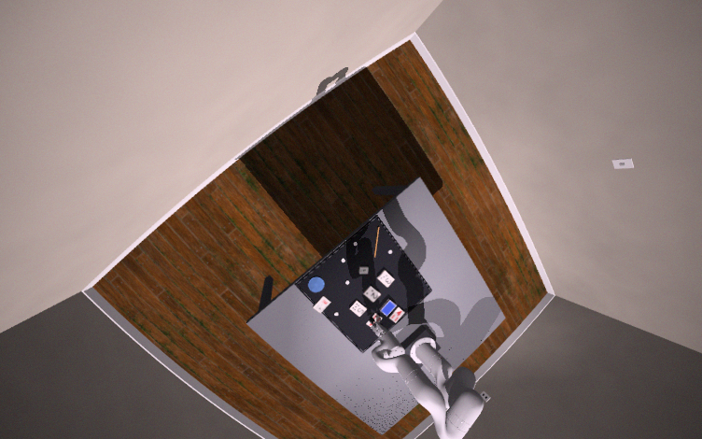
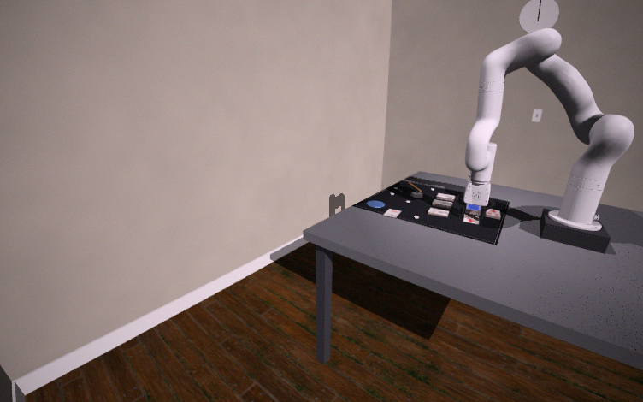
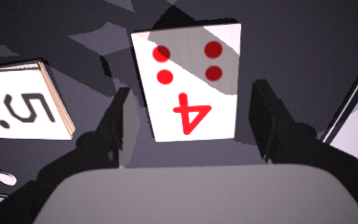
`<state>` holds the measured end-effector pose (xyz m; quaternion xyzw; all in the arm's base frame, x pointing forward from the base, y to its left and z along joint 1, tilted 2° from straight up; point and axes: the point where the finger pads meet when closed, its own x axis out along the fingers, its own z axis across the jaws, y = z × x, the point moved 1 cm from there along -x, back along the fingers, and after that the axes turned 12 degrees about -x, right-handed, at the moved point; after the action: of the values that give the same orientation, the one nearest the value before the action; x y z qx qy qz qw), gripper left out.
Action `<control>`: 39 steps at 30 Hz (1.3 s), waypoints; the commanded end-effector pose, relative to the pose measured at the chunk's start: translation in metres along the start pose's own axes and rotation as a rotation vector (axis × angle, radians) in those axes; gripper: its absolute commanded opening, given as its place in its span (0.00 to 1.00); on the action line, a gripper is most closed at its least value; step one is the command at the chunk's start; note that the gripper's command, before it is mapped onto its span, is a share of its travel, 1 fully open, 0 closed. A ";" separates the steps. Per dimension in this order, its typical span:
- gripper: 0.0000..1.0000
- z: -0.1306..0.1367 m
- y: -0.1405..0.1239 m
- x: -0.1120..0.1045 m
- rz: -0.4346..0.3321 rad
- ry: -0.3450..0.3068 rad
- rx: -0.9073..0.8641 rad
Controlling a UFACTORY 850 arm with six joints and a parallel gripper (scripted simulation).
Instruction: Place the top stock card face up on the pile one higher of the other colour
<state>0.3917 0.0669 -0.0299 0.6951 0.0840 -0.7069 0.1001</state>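
In the wrist view a face-up red 4 card (image 3: 189, 81) lies on the dark card cloth (image 3: 297, 43), below and between my fingers. My gripper (image 3: 192, 101) is open and empty, with a finger on each side of the card and clear of it. A pile topped by a black 5 (image 3: 33, 102) sits to the left, apart from the red 4. In the overhead view my gripper (image 1: 377, 327) hangs over the cloth's near edge, beside the blue-backed stock (image 1: 387, 307) and the waste (image 1: 397, 314). The red 4 also shows in the side view (image 2: 470, 219).
Face-up piles (image 1: 358, 308) (image 1: 372, 293) (image 1: 386, 278) run across the cloth, with a single card (image 1: 321, 304) to the left. A blue disc (image 1: 315, 284), a pencil (image 1: 376, 241), a small grey block (image 1: 363, 269) and several white chips lie farther out. The arm base (image 2: 575, 227) stands on the table.
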 end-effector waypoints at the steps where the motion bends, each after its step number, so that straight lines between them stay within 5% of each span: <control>1: 0.86 -0.001 0.000 0.000 0.000 0.001 0.000; 39: 0.86 -0.001 0.000 0.008 0.000 0.001 0.000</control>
<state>0.3922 0.0668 -0.0384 0.6950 0.0841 -0.7070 0.1001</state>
